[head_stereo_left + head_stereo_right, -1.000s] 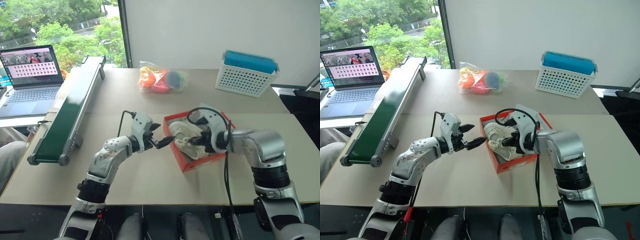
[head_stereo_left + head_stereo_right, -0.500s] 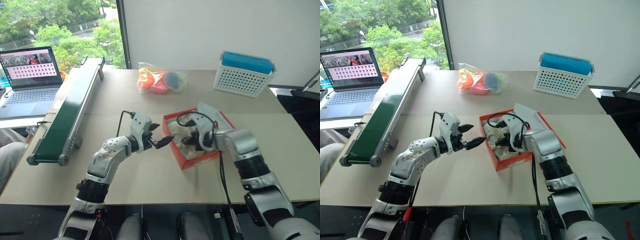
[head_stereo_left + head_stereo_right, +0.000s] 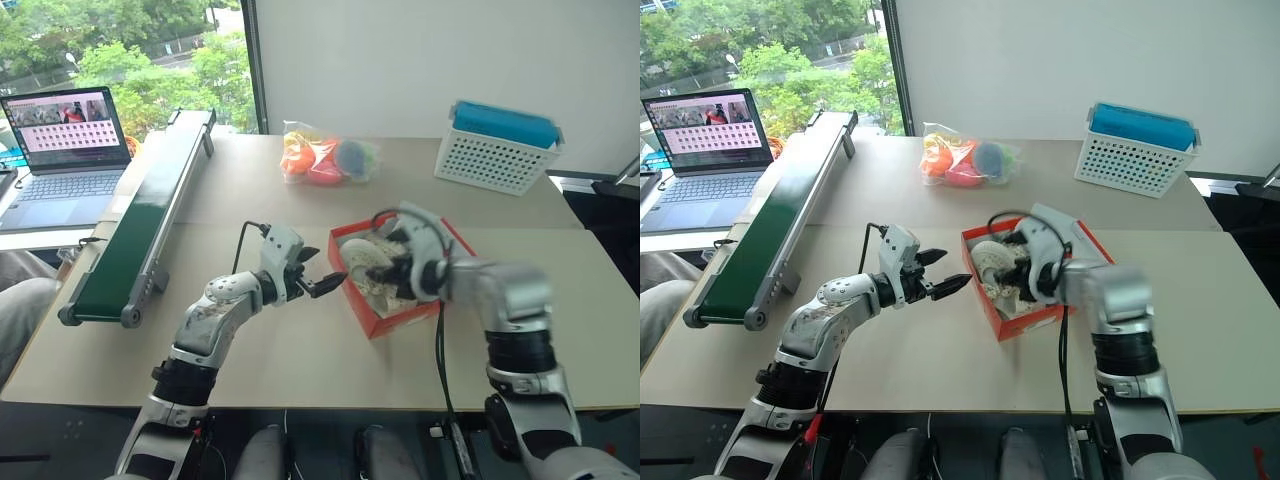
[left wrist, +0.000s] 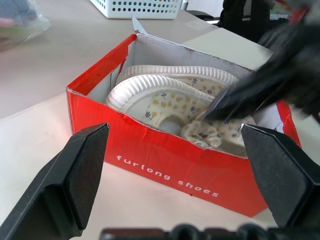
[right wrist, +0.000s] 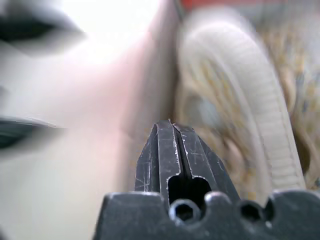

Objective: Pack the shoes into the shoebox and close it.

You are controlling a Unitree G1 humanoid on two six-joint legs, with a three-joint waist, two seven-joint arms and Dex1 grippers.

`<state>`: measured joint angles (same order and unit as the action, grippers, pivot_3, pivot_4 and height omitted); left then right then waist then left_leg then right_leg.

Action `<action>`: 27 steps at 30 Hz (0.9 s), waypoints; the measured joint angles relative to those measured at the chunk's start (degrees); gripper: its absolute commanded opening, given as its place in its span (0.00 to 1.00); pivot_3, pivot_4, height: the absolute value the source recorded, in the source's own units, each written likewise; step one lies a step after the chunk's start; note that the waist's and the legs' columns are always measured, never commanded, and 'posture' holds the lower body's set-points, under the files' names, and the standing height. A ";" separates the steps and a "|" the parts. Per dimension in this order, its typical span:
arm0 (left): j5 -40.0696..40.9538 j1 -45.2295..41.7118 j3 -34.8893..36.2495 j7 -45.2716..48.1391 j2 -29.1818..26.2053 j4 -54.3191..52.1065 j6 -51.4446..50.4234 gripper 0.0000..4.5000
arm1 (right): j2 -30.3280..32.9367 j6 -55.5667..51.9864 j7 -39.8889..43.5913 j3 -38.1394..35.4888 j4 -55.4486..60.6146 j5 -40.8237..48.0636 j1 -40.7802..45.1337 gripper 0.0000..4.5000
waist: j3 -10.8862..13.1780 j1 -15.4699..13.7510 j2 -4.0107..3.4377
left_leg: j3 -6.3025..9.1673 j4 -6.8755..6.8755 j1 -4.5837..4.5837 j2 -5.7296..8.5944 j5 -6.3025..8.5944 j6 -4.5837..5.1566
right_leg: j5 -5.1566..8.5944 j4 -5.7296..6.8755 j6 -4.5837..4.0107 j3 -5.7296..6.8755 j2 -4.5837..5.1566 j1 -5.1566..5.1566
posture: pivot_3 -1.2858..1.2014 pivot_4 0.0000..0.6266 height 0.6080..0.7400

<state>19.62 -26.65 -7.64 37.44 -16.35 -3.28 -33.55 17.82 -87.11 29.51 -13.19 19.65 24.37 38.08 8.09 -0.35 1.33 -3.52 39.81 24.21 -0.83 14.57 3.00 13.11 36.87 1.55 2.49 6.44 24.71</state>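
Observation:
The red shoebox [image 3: 385, 320] stands open in the middle of the table, printed "furlong shoes" on its side [image 4: 165, 172]. Both cream shoes [image 4: 165, 97] with ribbed soles lie inside it, side by side. My right gripper [image 3: 392, 277] is shut with nothing between its fingers. It hovers just above the shoes, its tip [image 4: 212, 112] close over one shoe [image 5: 240, 100]. Left of the box, a short gap from its near corner, my left gripper [image 3: 328, 266] is open and points at it, holding nothing. My right hand hides much of the lid.
A green conveyor belt [image 3: 140, 215] runs along the table's left side, with a laptop [image 3: 60, 150] beyond it. A clear bag of colourful toys [image 3: 325, 160] lies at the back, and a white perforated basket with a blue top [image 3: 498, 148] stands at the back right.
My right gripper has shifted slightly at about the same height, still shut. The left arm and the shoebox have stayed put.

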 measured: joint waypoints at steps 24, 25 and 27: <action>-1.81 -6.09 -2.90 7.31 0.24 6.09 5.97 1.00 | -10.40 -4.97 -29.88 -35.32 14.26 -8.46 -13.94 0.01 | 0.07 0.41 -0.13 | -0.10 0.01 -0.04 0.06 0.00 0.01 | 0.04 0.06 0.07 -0.16 -0.12 0.01 | 0.52 0.24 0.73; -1.80 -6.87 -2.92 7.37 0.47 6.28 5.99 1.00 | -10.69 -4.97 -30.18 -35.13 12.85 -8.63 -13.93 0.01 | 0.07 0.42 -0.13 | -0.10 0.03 -0.04 0.07 -0.01 0.01 | 0.04 0.07 0.07 -0.16 -0.12 0.00 | 0.52 0.24 0.73; -1.78 -8.31 -2.91 7.53 0.93 6.27 6.34 1.00 | -10.80 -4.97 -30.74 -34.89 9.67 -9.58 -13.71 0.01 | 0.08 0.42 -0.15 | -0.11 0.03 -0.06 0.08 -0.01 0.02 | 0.04 0.08 0.07 -0.17 -0.12 0.00 | 0.52 0.24 0.73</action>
<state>17.83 -34.97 -10.55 44.96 -15.42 2.99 -27.22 7.02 -92.08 -1.23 -48.09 29.31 14.79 24.38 8.16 0.07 1.19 -3.63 39.84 24.15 -0.75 14.56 3.01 13.15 36.95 1.62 2.32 6.32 24.70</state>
